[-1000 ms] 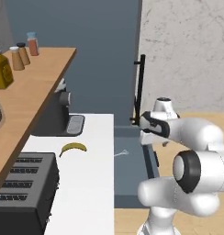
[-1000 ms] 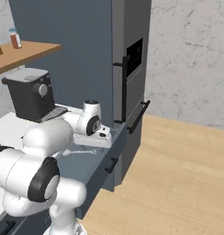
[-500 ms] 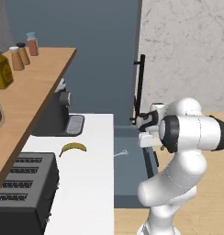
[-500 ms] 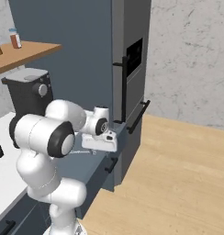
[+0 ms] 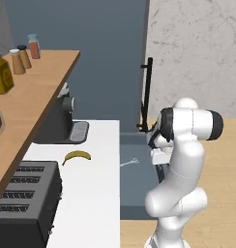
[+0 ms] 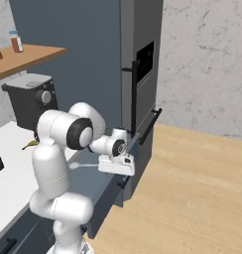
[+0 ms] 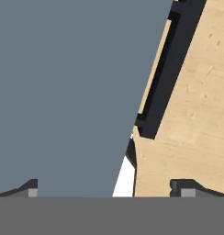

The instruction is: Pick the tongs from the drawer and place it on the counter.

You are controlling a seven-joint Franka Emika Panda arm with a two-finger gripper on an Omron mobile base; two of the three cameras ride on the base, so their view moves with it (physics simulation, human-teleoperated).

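The drawer (image 5: pixel 135 186) stands pulled out beside the white counter (image 5: pixel 91 203), slate-blue inside. The tongs (image 5: pixel 129 162) lie in it as a thin silver utensil, also seen as the tongs (image 6: pixel 86 165) left of my hand. My gripper (image 6: pixel 116 171) hangs over the drawer's outer side, to the right of the tongs and apart from them. In the hand view the gripper (image 7: pixel 107 187) is open, its tips wide apart with nothing between them, above the drawer's slate-blue surface (image 7: pixel 72 92) and its black handle (image 7: pixel 159 82).
A yellow banana (image 5: pixel 77 155) lies on the counter near a dark coffee machine (image 5: pixel 62 121). A black toaster (image 5: pixel 21 201) sits at the front left. A wooden shelf (image 5: pixel 33 92) overhangs the counter. Tall cabinet handles (image 5: pixel 147 92) rise behind the drawer. Wooden floor (image 6: pixel 192 188) lies to the right.
The arm has unfolded from a low crouch to an upright stance, and the hand has sunk slightly over the drawer's outer side. The jaws stayed open. The tongs have moved slightly to the right with the drawer.
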